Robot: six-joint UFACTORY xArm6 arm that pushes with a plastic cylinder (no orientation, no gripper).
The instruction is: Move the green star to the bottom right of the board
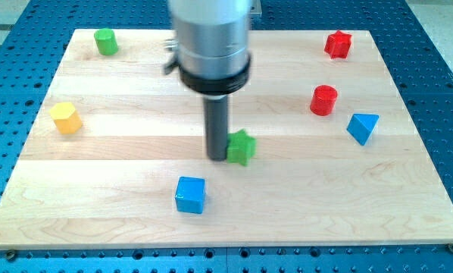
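The green star [242, 147] lies near the middle of the wooden board [302, 205]. My tip [217, 157] rests on the board, touching the star's left side. The rod's grey housing rises from there to the view's top and hides part of the board's far edge behind it.
A blue cube [190, 195] lies below and left of my tip. A blue triangular block [362, 127] and a red cylinder [323, 100] are at the right, a red star [338, 45] top right, a green cylinder [105, 41] top left, a yellow hexagonal block [66, 117] at the left.
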